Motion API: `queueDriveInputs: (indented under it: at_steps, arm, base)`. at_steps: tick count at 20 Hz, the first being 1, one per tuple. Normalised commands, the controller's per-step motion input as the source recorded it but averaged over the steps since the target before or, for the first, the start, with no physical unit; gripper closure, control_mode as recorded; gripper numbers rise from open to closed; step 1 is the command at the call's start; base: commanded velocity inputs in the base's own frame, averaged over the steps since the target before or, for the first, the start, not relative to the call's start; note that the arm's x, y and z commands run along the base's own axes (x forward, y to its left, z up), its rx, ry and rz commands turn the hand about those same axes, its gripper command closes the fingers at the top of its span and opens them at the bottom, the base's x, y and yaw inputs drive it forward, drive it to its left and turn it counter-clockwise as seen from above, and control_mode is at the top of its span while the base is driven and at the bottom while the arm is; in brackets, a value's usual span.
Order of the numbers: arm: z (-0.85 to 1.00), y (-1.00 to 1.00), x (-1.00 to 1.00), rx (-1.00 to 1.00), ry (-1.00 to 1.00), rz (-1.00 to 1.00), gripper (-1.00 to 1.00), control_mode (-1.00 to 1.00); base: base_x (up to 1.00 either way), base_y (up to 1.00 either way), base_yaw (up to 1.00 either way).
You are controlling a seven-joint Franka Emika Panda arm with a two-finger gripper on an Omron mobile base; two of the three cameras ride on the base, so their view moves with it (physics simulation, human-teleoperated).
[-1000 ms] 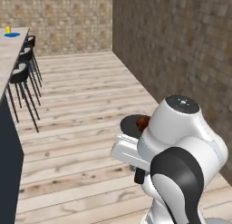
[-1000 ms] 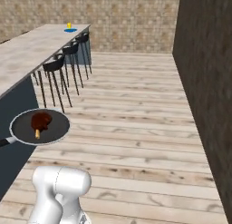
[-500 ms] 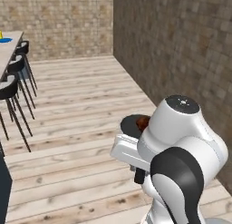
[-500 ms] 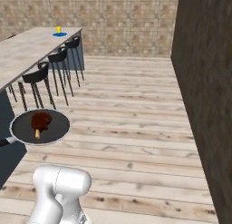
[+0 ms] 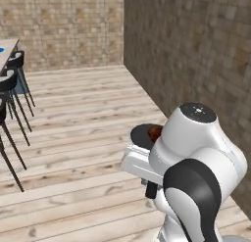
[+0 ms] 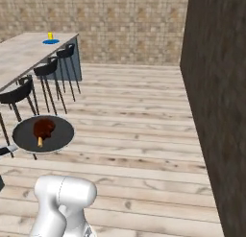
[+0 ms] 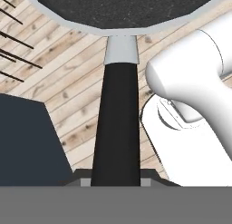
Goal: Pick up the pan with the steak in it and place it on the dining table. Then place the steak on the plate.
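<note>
Wooden floorboards [image 6: 139,135] run toward a stone-block wall [image 6: 125,20], and above them the pan [image 6: 43,134] hangs level in the air. Its steak [image 6: 43,128] lies about at the pan's centre. Seen from the hand, the black handle [image 7: 117,123] runs straight from the pan's rim down into the gripper [image 7: 111,180], which is clamped around its end. Bar stools [image 6: 48,70] line the long dining table [image 6: 21,51] at left.
</note>
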Motion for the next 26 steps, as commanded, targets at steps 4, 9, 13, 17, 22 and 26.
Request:
queueDriveInputs:
  at_steps: [4, 9, 13, 17, 22, 26]
  arm:
    - [0.00, 0.00, 0.00, 0.00, 0.00, 0.00, 1.00, 1.00]
    - [0.00, 0.00, 0.00, 0.00, 0.00, 0.00, 1.00, 1.00]
    - [0.00, 0.00, 0.00, 0.00, 0.00, 0.00, 1.00, 1.00]
    - [0.00, 0.00, 0.00, 0.00, 0.00, 0.00, 1.00, 1.00]
    - [0.00, 0.00, 0.00, 0.00, 0.00, 0.00, 1.00, 1.00]
    - [0.00, 0.00, 0.00, 0.00, 0.00, 0.00, 1.00, 1.00]
  base:
    - [1.00, -0.20, 0.00]
    - [1.00, -0.20, 0.00]
    - [1.00, -0.18, 0.00]
    - [1.00, -0.18, 0.00]
    - [1.00, -0.18, 0.00]
    - [1.00, -0.18, 0.00]
